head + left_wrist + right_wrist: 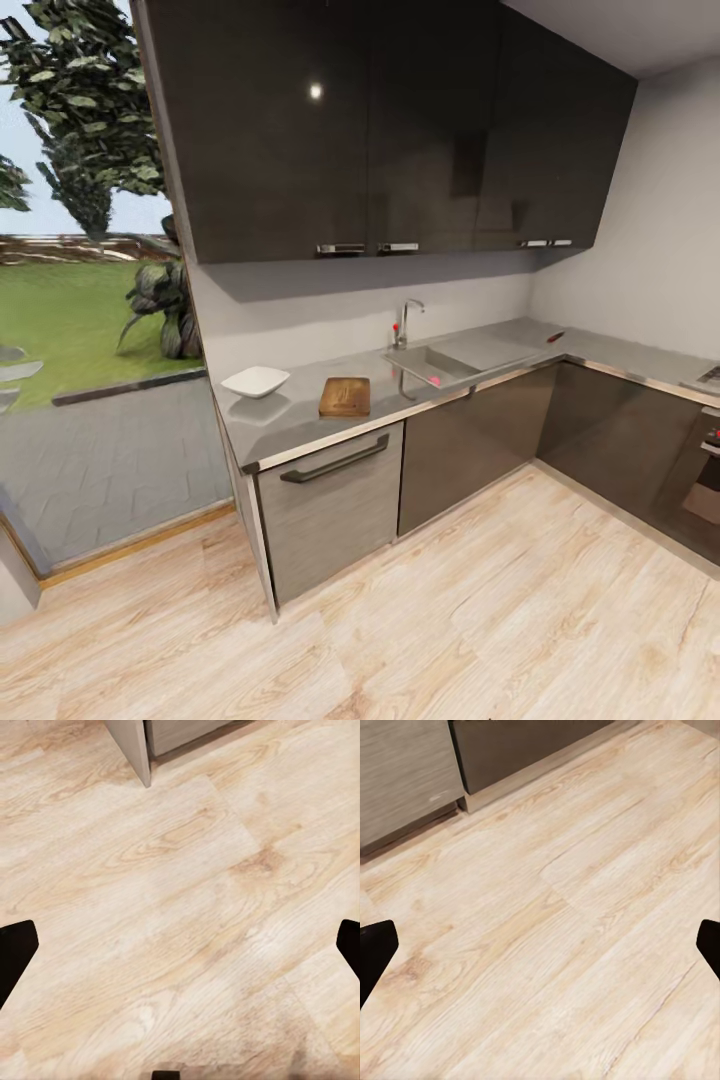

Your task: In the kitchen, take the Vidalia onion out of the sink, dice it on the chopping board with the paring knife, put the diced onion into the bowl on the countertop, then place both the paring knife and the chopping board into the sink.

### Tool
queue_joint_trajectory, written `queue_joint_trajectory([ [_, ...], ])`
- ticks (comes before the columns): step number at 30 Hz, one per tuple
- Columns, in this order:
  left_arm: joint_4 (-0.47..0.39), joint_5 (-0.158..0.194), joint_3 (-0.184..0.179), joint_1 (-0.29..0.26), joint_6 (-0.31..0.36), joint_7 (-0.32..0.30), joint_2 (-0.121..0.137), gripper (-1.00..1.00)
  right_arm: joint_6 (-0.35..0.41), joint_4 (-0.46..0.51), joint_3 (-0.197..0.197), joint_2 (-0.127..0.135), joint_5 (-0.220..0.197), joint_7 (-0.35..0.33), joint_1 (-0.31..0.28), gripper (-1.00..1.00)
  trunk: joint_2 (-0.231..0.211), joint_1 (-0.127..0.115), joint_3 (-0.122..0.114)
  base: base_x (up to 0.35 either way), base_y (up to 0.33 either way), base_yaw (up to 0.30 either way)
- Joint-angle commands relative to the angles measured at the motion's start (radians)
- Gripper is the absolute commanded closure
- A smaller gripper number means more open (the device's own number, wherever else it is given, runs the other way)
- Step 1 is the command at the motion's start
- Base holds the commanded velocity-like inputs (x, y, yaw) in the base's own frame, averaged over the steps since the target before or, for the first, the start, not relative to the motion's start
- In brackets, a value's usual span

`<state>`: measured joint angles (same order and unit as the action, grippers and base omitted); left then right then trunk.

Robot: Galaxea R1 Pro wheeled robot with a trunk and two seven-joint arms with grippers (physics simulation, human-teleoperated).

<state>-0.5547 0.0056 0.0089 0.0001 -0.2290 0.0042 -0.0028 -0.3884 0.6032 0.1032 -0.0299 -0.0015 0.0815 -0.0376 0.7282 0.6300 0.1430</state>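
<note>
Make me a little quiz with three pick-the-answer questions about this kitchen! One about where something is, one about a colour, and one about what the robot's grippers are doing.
1. Where is the chopping board?
A. in the sink
B. on the countertop, between the bowl and the sink
C. on the floor

2. What colour is the bowl?
A. white
B. blue
C. black

3. How are the two grippers?
A. shut on the knife
B. shut on the onion
C. open, holding nothing

Answers:
1 B: it lies flat on the countertop, left of the sink.
2 A: it looks white against the grey top.
3 C: the left gripper and right gripper show fingertips far apart over bare floor.
</note>
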Motion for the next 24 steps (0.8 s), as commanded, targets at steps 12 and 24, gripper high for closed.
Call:
queue_joint_trajectory([
  [12, -0.001, 0.001, 0.002, 0.0, -0.002, 0.0, 0.0, -1.0, -0.002, 0.0, 0.002, -0.001, 0.0, 0.0, -0.001, -1.0, -0.083, -0.046, -0.036, 0.0, 0.0, 0.0],
  [24, -0.001, 0.001, 0.002, 0.0, -0.002, 0.0, 0.0, -1.0, -0.002, 0.0, 0.002, -0.001, 0.0, -0.001, 0.0, -1.0, -0.167, -0.092, -0.074, 0.0, 0.0, 0.0],
])
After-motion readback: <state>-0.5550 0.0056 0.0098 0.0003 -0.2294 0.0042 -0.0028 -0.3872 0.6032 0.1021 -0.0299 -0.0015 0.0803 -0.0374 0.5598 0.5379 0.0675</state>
